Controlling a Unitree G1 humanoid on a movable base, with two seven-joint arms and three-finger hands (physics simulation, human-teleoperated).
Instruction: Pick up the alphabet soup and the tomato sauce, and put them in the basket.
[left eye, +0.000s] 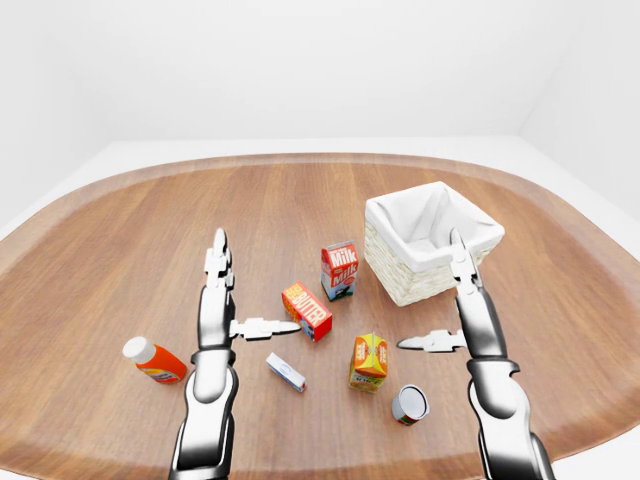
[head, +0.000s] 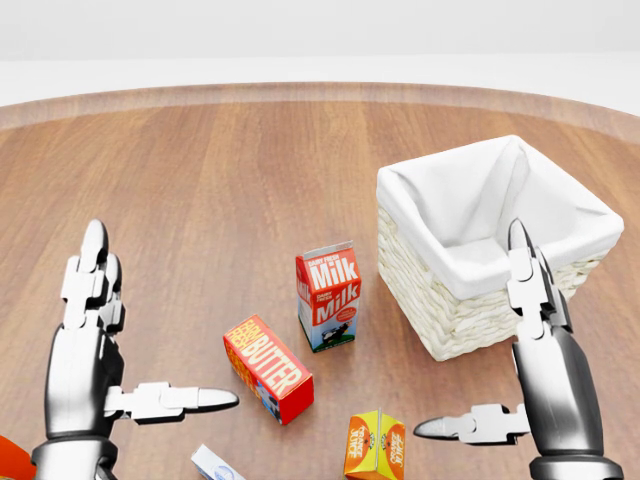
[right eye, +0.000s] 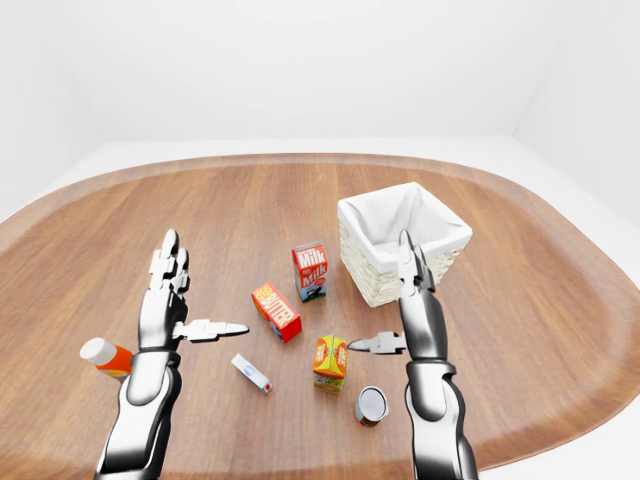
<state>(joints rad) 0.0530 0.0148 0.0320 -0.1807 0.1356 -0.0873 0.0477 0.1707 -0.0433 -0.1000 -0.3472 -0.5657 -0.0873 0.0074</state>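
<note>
Right hand (left eye: 468, 318): spread wide, thumb out sideways, holding nothing, hovering just below the basket (left eye: 433, 241) in the left-eye view, clear of its wicker wall. Left hand (left eye: 222, 305): likewise open and empty, well left of the basket. Bare wooden table (left eye: 130, 240) all round, its curved edge far off; plenty of free room above and right of the basket. Left of the basket: milk (left eye: 339, 270), then butter (left eye: 307, 311) by the left thumb. Below the basket: juice carton (left eye: 369, 361), a can (left eye: 409, 404) standing upright near the right forearm, label unreadable. Farther left: small white box (left eye: 285, 372), orange bottle (left eye: 153, 360). Basket holding only its white liner.
</note>
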